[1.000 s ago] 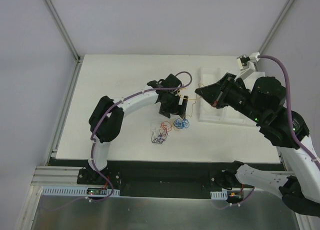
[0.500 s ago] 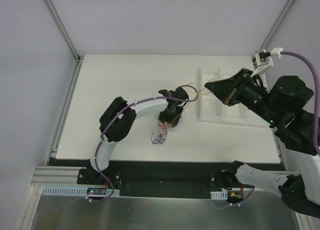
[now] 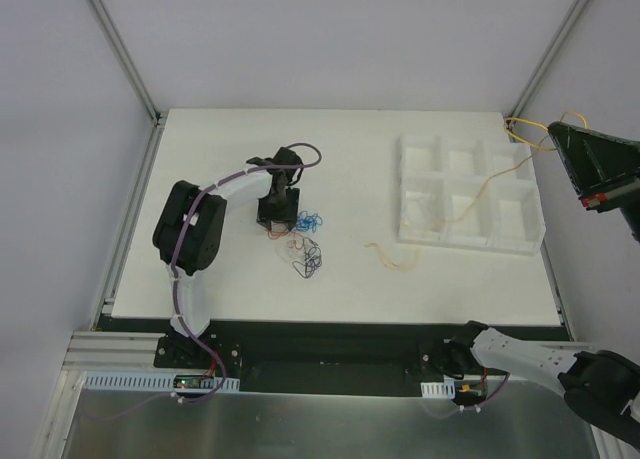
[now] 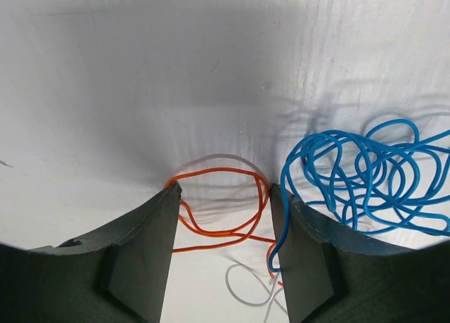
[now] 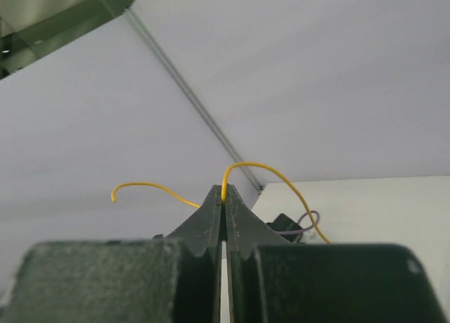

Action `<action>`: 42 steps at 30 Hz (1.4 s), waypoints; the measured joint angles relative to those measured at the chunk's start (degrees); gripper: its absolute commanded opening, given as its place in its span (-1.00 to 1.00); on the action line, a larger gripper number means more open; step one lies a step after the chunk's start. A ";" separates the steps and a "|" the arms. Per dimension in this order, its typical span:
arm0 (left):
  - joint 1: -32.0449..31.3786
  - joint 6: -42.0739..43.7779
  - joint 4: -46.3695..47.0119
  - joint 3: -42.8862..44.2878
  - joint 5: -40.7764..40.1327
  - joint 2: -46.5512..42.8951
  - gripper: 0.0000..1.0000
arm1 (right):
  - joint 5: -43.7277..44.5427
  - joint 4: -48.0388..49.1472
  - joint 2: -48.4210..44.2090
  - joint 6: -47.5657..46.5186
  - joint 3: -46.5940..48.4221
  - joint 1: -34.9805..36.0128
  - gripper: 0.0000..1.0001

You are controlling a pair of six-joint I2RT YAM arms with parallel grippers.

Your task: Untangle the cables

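Two claws, two different states. Left claw (image 4: 225,191) is down on the surface (image 3: 220,179) at the upper-left edge of the bundle (image 3: 303,251), fingers apart. An orange wire (image 4: 225,170) loop lies in the gap and reaches both inner faces; can't tell from the wrist view if the pads actually pinch it. Blue wire (image 4: 365,172) is a tight curly tangle just outside the right-hand finger, with one strand running down along that finger's inner edge. A pale thin loop sits lower in the gap, nearer the wrist.

Right claw (image 5: 223,193) is raised off past the far right corner of the surface, fingers pressed together on the yellow wire (image 5: 242,163). The wire arcs out of the tips to both sides. In the overhead view it drapes down across the white tray (image 3: 470,241), and its free end lies in a loose curl on the surface just left of the tray, well apart from the bundle.
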 measured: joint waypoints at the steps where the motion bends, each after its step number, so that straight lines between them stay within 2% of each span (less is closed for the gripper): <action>1: 0.20 0.44 0.17 -0.37 0.02 -0.33 0.13 | 1.73 -0.02 -0.57 -0.42 -0.98 0.00 -1.00; 5: 0.28 2.78 1.09 -2.08 0.02 -1.90 0.25 | 7.98 -1.66 -1.03 -1.62 -5.55 -0.04 -1.00; 9: 0.55 4.07 -0.57 -3.28 1.14 -3.91 0.60 | 13.09 -4.37 0.96 -3.61 -7.02 -0.02 -1.00; 12: 0.76 4.48 -1.38 -3.76 3.28 -7.28 0.73 | 17.25 -5.92 2.40 -5.22 -7.02 -0.04 -1.00; 18: 0.85 4.74 -2.25 -4.15 8.44 -19.71 0.81 | 25.92 -6.97 3.82 -9.01 -7.02 -0.04 -1.00; 23: 0.85 5.49 -2.32 -5.55 11.72 -26.75 0.85 | 30.99 -7.72 6.88 -13.16 -5.05 -1.88 -1.00; 30: 0.85 7.41 -3.45 -9.20 14.93 -29.31 0.89 | 22.01 -10.47 19.58 -11.67 8.24 -18.56 -1.00; 33: 0.85 8.02 -4.24 -9.70 16.13 -29.33 0.89 | 15.54 -10.56 22.95 -9.81 9.14 -26.75 -1.00; 38: 0.85 8.33 -4.57 -9.70 19.04 -30.01 0.87 | 6.78 -9.75 22.27 -7.48 -1.73 -38.88 -1.00; 42: 0.85 8.37 -4.85 -9.70 20.68 -30.86 0.87 | 3.06 -8.57 19.54 -6.88 -14.47 -42.64 -1.00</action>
